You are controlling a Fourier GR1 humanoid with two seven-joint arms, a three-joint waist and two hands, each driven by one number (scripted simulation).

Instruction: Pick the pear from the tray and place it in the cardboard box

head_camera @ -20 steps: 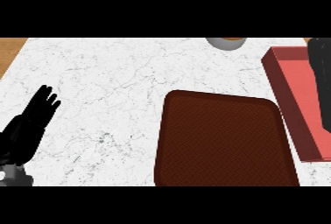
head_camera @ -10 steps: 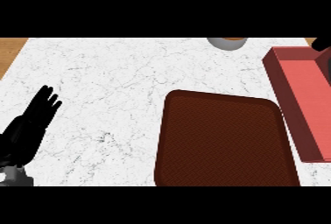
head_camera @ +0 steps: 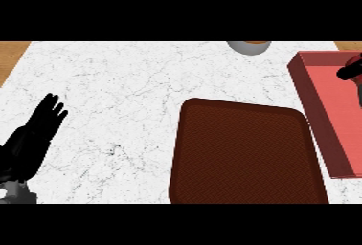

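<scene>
The left hand (head_camera: 35,136) rests at about 8 o'clock on the marble counter (head_camera: 134,86), fingers straight and open, holding nothing. Right of it, toward 5 o'clock, the brown tray (head_camera: 244,153) lies bare; no pear shows on it. At 3 o'clock stands the red box (head_camera: 326,112), long axis running near to far. Only a dark sliver of the right hand (head_camera: 351,71) shows over the box, so I cannot tell its fingers' state or whether it carries the pear, which is hidden. The right hand is nearer the box. No writing is readable anywhere.
</scene>
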